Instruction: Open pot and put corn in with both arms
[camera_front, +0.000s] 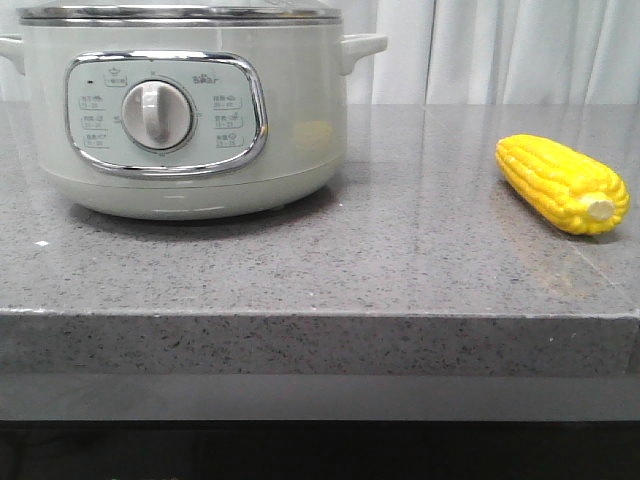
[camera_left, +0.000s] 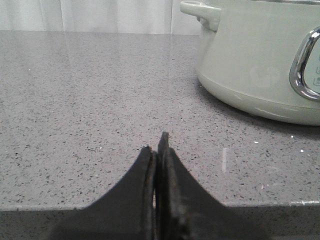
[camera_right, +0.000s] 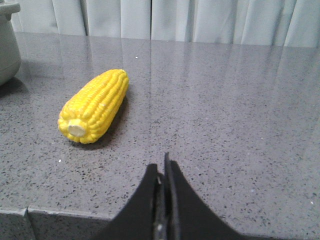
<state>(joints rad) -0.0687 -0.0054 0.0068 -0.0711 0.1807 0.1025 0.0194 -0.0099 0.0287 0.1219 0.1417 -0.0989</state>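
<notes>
Lying on the grey surface (camera_front: 300, 270) toward its right edge, the corn (camera_front: 563, 183) points its pale stub end at the front edge, its long axis running back and slightly toward the pot (camera_front: 185, 110). The pot stands at the back left, lid on. Both pincers hang at the front edge, each pressed together and holding nothing: the right pincer (camera_right: 162, 167) sits nearer the corn, the left pincer (camera_left: 159, 145) nearer the pot, so the lid looks like the left arm's job.
</notes>
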